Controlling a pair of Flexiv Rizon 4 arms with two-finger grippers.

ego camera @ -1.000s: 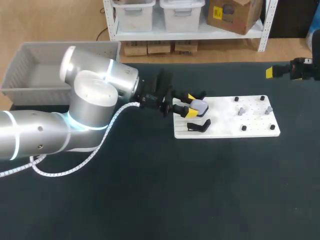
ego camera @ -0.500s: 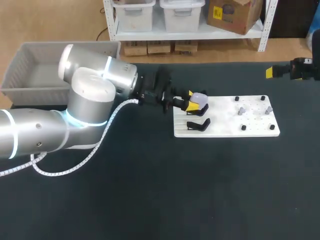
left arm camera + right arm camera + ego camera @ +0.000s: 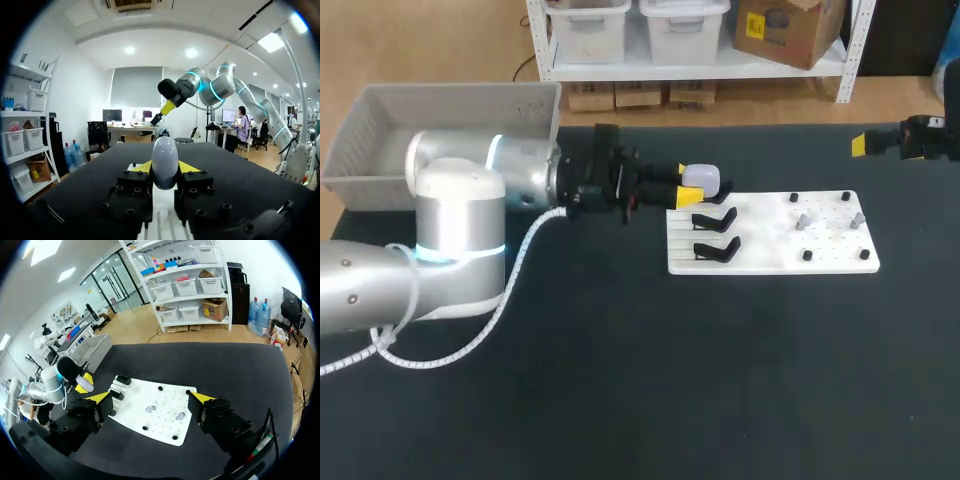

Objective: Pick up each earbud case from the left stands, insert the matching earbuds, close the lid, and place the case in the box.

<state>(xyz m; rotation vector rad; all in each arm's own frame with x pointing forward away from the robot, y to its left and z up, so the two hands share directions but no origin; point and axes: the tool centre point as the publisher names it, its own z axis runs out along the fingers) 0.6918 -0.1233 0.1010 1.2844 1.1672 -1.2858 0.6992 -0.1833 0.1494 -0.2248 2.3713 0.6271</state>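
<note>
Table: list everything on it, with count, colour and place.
Case: 1, whitish, held above the board's far left corner.
Board: 1, white, right of middle.
Stands: 3, black, board's left side.
Earbuds: 2, grey, board's right half.
Pegs: 4, black, around the earbuds.
Box: 1, grey, far left.
Left arm: silver, comes in from the left, jaws shut on the case.
Right arm: black, far right edge, jaws open.
</note>
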